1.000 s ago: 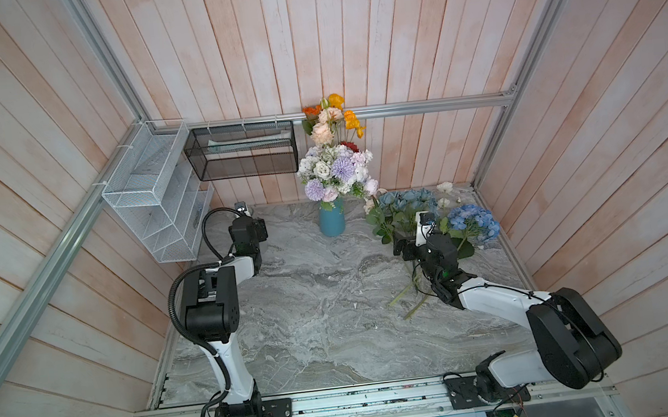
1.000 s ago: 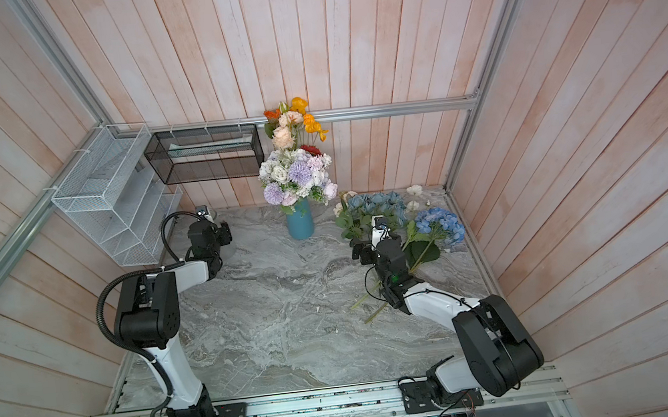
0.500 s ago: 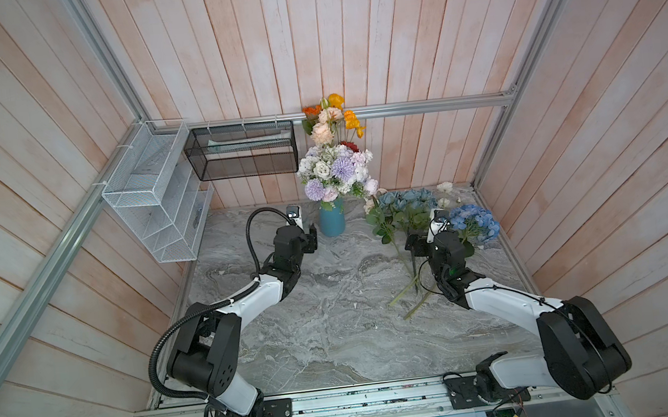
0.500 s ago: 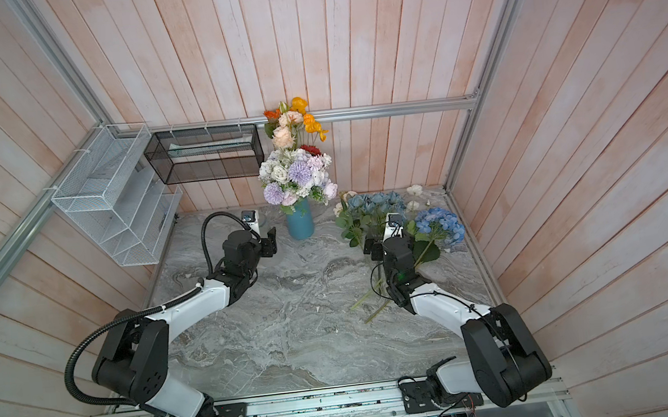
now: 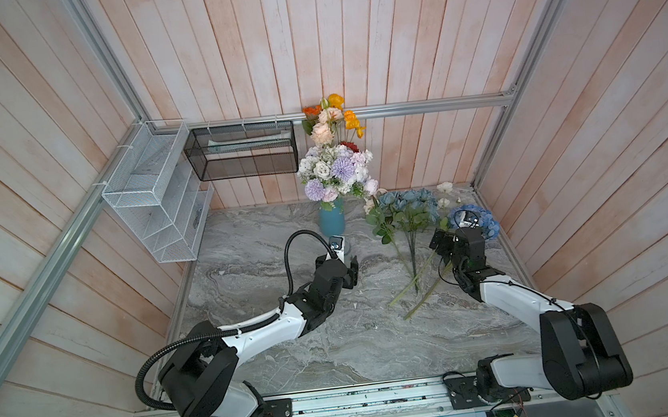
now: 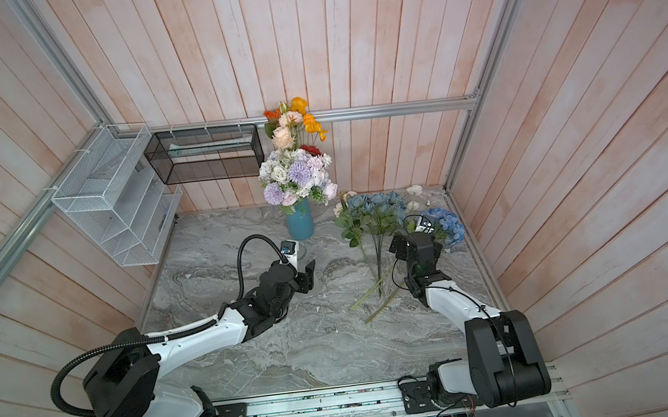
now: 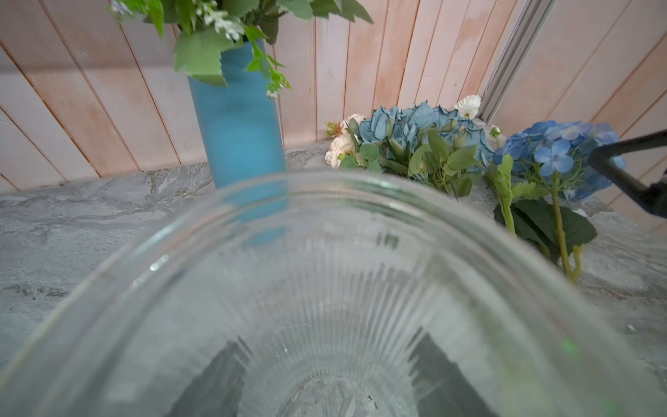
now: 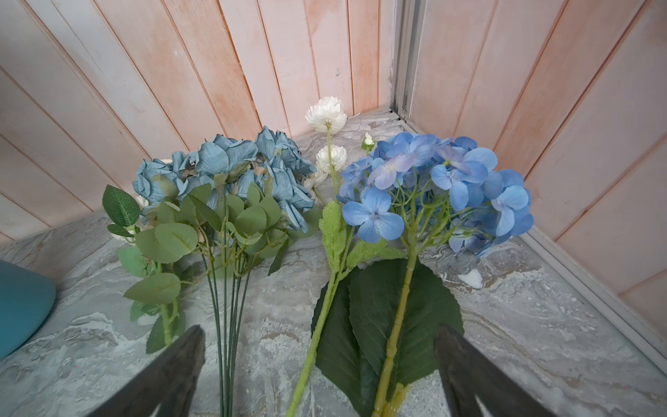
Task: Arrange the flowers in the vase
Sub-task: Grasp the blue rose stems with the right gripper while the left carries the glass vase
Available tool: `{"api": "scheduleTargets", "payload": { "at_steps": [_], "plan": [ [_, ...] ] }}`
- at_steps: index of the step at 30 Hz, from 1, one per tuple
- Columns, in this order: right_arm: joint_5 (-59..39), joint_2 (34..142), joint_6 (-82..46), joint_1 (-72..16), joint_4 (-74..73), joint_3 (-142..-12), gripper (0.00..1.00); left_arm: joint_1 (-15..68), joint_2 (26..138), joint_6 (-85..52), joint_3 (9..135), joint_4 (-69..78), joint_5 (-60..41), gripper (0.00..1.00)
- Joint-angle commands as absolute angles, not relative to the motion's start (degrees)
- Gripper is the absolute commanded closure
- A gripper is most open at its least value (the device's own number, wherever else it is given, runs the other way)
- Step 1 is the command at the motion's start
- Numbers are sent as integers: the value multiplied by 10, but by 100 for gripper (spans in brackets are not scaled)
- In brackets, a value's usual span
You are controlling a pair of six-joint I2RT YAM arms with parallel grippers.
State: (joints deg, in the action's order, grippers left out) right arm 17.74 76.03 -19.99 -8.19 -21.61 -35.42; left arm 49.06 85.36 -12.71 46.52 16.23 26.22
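Lying on the desk, stem aligned straight into the spread right claw, the blue hydrangea is listed just ahead of that nearer arm; the glass vase is pinched by the left claw.

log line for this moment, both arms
left gripper: shut on glass vase | right gripper: open over flower stems on table

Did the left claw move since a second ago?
Yes. The left gripper, holding a clear glass vase, swung rightward from the white wire rack to near the blue vase.
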Motion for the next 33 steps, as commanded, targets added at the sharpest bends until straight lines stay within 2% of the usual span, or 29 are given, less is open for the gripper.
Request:
{"api": "scheduleTargets", "payload": {
  "at_steps": [1,8,11,13,15,16,20,22,29,33],
  "plan": [
    [149,748,-218,-74,-187,-371,2,501,858,-133,475,219,307,100],
    [124,754,-195,-74,-173,-388,4,505,882,-141,473,205,299,98],
    [106,766,-189,-73,-165,-404,8,504,895,-146,477,198,298,74],
    [102,778,-189,-72,-157,-418,11,507,899,-149,480,192,301,49],
    [103,793,-187,-72,-142,-436,13,509,898,-153,482,186,303,31],
    [103,799,-186,-72,-137,-444,13,510,896,-154,481,186,305,25],
    [95,817,-186,-72,-139,-462,14,511,883,-161,472,185,306,11],
    [89,829,-189,-72,-139,-473,14,511,873,-165,470,179,305,0],
    [60,894,-188,-72,-122,-526,18,511,800,-190,467,123,272,0],
    [16,952,-178,-73,-95,-572,31,511,747,-199,452,107,255,0]
  ]
}}
